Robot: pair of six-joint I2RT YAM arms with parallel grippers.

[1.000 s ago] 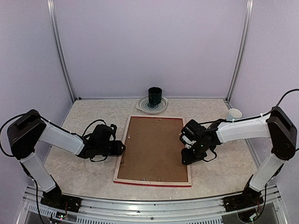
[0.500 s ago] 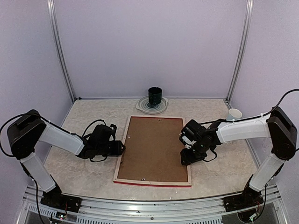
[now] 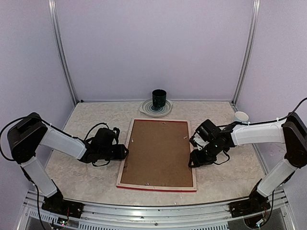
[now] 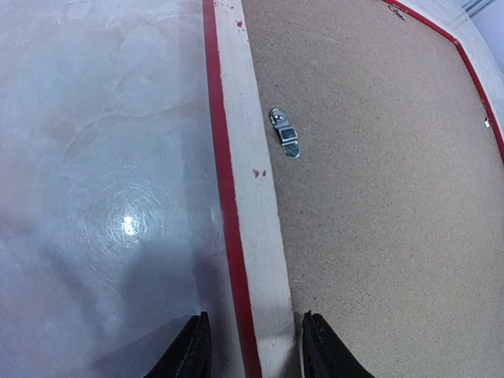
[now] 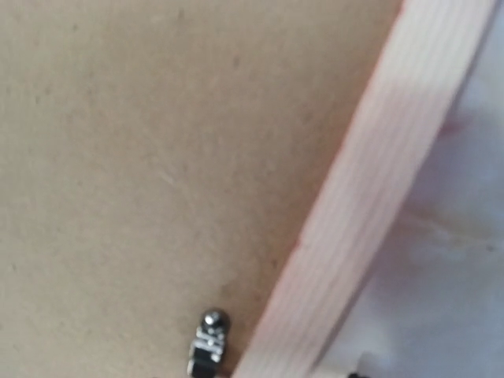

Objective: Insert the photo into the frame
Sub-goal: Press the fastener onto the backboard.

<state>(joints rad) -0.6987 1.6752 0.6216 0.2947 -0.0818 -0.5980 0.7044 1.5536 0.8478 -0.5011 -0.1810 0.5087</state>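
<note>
The frame [image 3: 156, 188] lies face down mid-table, pale wood back up, red edges showing. A plain brown backing board [image 3: 157, 152] fills it. The photo is hidden. My left gripper [image 3: 125, 152] is part shut and straddles the frame's left rail [image 4: 248, 181] with one finger against its inner side, its fingers [image 4: 193, 350] low over the table; a metal turn clip [image 4: 285, 140] lies just ahead on the backing [image 4: 378, 197]. My right gripper [image 3: 193, 162] sits at the right rail [image 5: 370, 205], close above another clip [image 5: 209, 339]; its fingers are almost out of its wrist view.
A dark green cup [image 3: 159, 99] stands on a striped plate [image 3: 146, 109] at the back centre. A white paper cup [image 3: 241, 116] stands at the back right, behind my right arm. Marbled tabletop [image 3: 86, 124] surrounds the frame; walls close three sides.
My right arm has shifted a little to the right, off the backing toward the frame's right rail. The left arm and the frame have not moved.
</note>
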